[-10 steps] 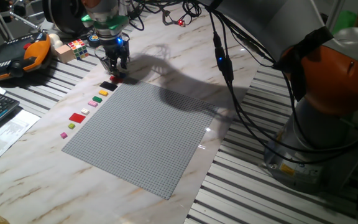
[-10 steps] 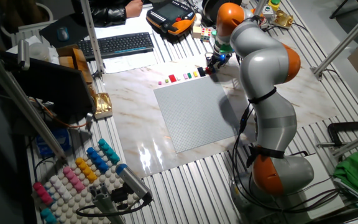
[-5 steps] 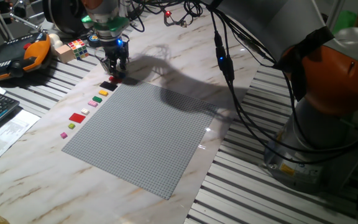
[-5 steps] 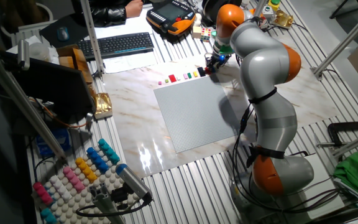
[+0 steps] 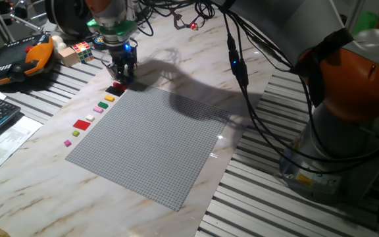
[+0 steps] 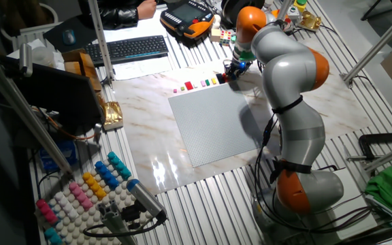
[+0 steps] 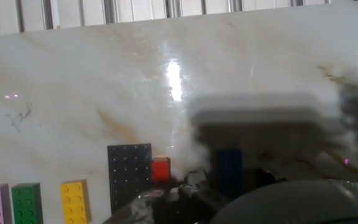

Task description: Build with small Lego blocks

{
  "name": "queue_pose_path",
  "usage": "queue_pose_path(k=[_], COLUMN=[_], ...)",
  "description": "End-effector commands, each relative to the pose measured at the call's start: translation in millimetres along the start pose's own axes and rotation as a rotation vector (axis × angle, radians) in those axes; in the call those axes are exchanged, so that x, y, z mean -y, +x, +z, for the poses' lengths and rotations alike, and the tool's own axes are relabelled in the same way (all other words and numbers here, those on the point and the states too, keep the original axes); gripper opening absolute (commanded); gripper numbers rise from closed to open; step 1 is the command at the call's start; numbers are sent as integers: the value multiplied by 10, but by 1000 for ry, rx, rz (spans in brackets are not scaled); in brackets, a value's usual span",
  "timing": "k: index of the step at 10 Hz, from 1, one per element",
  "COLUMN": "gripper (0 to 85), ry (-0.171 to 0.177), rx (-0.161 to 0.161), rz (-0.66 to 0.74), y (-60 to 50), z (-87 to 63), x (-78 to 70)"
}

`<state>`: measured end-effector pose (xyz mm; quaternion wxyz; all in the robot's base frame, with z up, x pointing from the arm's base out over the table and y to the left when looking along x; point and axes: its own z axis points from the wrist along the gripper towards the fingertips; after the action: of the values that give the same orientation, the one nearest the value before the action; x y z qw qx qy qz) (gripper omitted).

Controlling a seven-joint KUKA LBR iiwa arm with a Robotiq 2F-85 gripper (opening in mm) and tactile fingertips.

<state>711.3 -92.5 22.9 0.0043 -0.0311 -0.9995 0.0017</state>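
Small Lego blocks lie in a row along the left edge of the grey baseplate (image 5: 156, 141): black (image 5: 115, 90), yellow (image 5: 108, 99), green (image 5: 103, 105), pink (image 5: 99, 109), white (image 5: 89, 118) and red (image 5: 81, 124). My gripper (image 5: 122, 74) stands low over the far end of this row, also in the other fixed view (image 6: 231, 73). The hand view shows a blue block (image 7: 229, 173) right by my blurred fingers, next to a tiny red block (image 7: 161, 169), the black block (image 7: 129, 174), and the yellow (image 7: 75, 200) and green (image 7: 27, 202) ones. The jaw gap is hidden by blur.
A Rubik's cube (image 5: 81, 51) and an orange hand-held controller (image 5: 18, 59) lie behind the gripper to the left. A keyboard (image 6: 129, 49) sits beyond the marble top. Cables hang from the arm over the baseplate's far corner (image 5: 235, 66).
The gripper has shifted very slightly down and left over the row's end. The small red block has shifted towards the black one; the other blocks have not moved.
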Motion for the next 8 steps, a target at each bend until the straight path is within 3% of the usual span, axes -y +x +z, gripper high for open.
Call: queue_pose_path(k=[1, 5, 8], gripper=[470, 380, 190], ry=[1, -1, 2], rx=[2, 12, 34], rz=[0, -12, -44], y=[1, -1, 17], z=[-3, 20, 37], x=[-1, 0, -10])
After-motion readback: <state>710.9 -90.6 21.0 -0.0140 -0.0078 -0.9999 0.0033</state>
